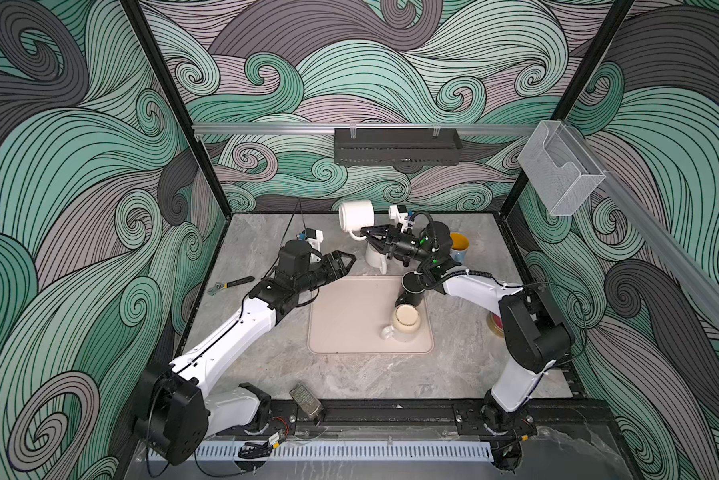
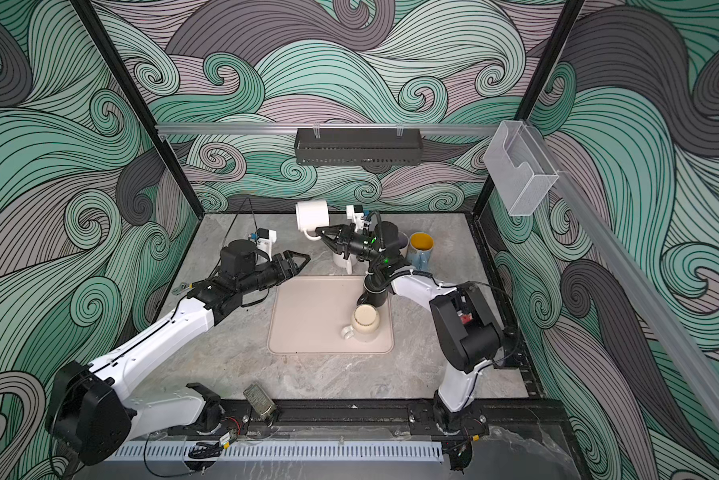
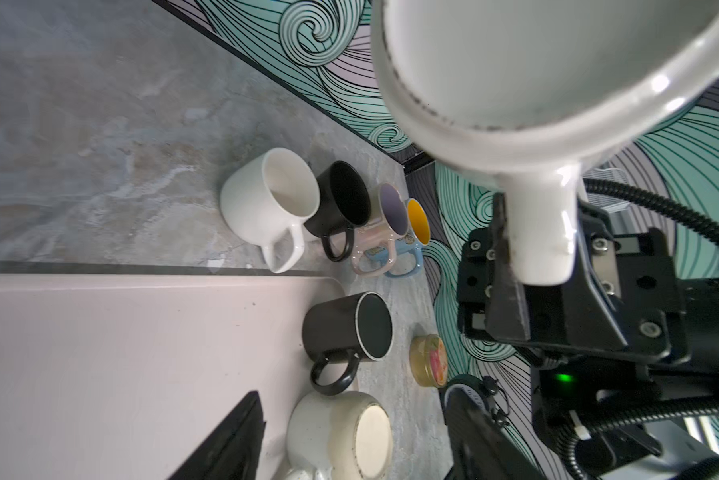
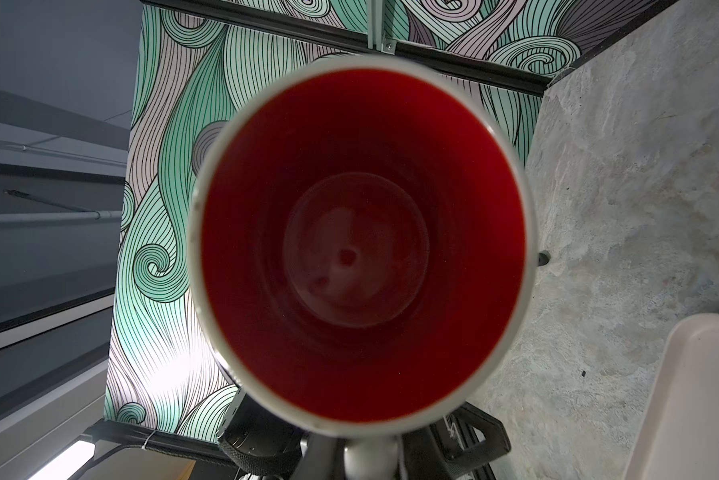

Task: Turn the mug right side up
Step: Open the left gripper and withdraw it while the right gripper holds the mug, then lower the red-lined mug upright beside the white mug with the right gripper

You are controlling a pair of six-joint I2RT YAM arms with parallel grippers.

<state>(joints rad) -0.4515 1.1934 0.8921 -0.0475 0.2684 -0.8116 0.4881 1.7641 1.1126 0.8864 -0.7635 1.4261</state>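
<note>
A white mug (image 1: 357, 216) (image 2: 312, 215) with a red inside (image 4: 362, 245) hangs on its side above the back of the table. My right gripper (image 1: 366, 236) (image 2: 321, 235) is shut on its handle (image 3: 540, 232). The mug's mouth faces the right wrist camera, and its white base (image 3: 536, 62) faces the left wrist camera. My left gripper (image 1: 347, 262) (image 2: 301, 262) is open and empty. It sits to the left of the mug and lower, apart from it, near the tray's back left corner.
A beige tray (image 1: 349, 324) holds an upside-down cream mug (image 1: 405, 322) and an upside-down black mug (image 3: 345, 328). Several upright mugs (image 3: 274, 199) stand behind the tray. A wrench (image 1: 231, 284) lies at the left and a small jar (image 3: 428, 359) at the right.
</note>
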